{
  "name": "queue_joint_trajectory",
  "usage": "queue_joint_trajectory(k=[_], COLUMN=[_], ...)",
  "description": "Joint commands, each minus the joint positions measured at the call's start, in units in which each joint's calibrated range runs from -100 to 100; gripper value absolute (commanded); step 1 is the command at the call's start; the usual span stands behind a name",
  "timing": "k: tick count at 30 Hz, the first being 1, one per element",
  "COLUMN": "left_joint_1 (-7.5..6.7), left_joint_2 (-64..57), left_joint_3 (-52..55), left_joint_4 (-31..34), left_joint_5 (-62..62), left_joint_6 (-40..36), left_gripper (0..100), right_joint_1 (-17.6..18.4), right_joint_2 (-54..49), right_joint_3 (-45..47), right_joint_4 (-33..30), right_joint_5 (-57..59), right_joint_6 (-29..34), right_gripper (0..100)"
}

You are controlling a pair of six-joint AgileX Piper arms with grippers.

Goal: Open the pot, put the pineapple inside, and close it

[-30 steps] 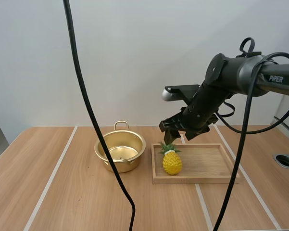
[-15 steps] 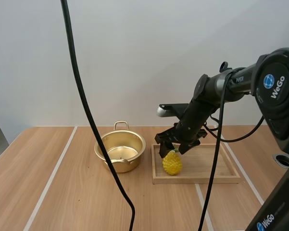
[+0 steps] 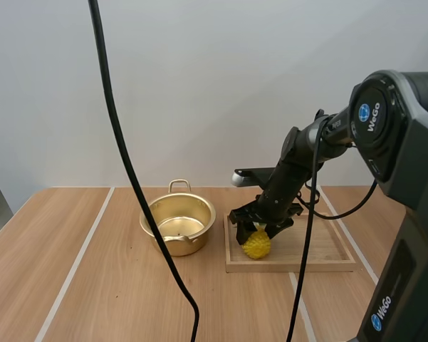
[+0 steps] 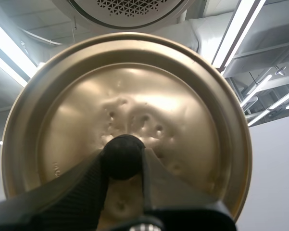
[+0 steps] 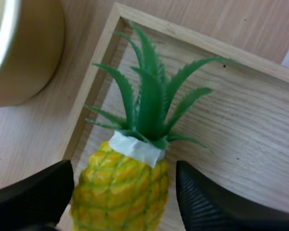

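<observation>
High view: open gold pot (image 3: pixel 178 224) sits on the wood table (image 3: pixel 78 285), no lid on it. Wooden tray (image 3: pixel 317 251) is just beside the pot on its right. Pineapple (image 3: pixel 256 245) lies on its side at the tray's left end, the end nearest the pot, yellow body flat, long axis level. Right gripper (image 3: pixel 258 228) is down over its top, and the fingers and arm cover the crown. Nothing lies between the pineapple and the pot but the tray's low rim.

Left wrist view: left gripper (image 4: pixel 123 166) is clamped on the black knob (image 4: pixel 122 153) of the gold lid (image 4: pixel 182 115). The lid is held up in the air, clear of the table, its dented round face toward the camera.

Right wrist view: right gripper (image 5: pixel 125 169) is spread wide, one black finger on each side of the pineapple (image 5: pixel 120 192) body. One finger is just beside the skin, the other shows a small gap; I cannot tell if either touches. The green leaves (image 5: pixel 149 106) fan away from the fingers, with a white band where crown meets body. The tray (image 5: pixel 259 125) floor is under it, its corner rim close by, and the pot (image 5: pixel 24 53) wall is just outside that rim.
</observation>
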Motion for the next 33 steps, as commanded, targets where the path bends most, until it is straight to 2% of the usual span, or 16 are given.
queue_joint_trajectory(k=[1,6,7,10,17,25,29,33], left_joint_1=[-0.07,-0.07,-0.07,-0.07,-0.07,-0.07,-0.07,-0.07], left_joint_2=[-0.3,-0.3,-0.3,-0.3,-0.3,-0.3,-0.3,-0.3], left_joint_3=[-0.3,-0.3,-0.3,-0.3,-0.3,-0.3,-0.3,-0.3], left_joint_4=[0.0,0.0,0.0,0.0,0.0,0.0,0.0,0.0], left_joint_5=[-0.5,-0.5,-0.5,-0.5,-0.5,-1.1,-3.8,-6.5], left_joint_6=[0.1,0.1,0.1,0.1,0.1,0.1,0.1,0.1], left_gripper=[0,0,0,0,0,0,0,0], right_joint_1=[-0.2,-0.2,-0.2,-0.2,-0.2,-0.2,-0.2,-0.2], right_joint_2=[0.8,2.0,2.1,2.1,0.2,-11.3,-19.3,-27.7], right_joint_3=[0.2,0.2,0.2,0.1,-3.8,-14.2,-18.9,-21.5], right_joint_4=[1.2,1.2,1.2,1.3,1.5,1.9,2.6,2.7], right_joint_5=[-1.4,-0.7,-0.7,-0.4,2.6,4.1,-1.2,-15.0], right_joint_6=[-2.1,-4.0,-4.0,-2.9,-1.5,-0.7,-0.7,-0.7], right_gripper=[100,100,84,2,0,0,0,0])
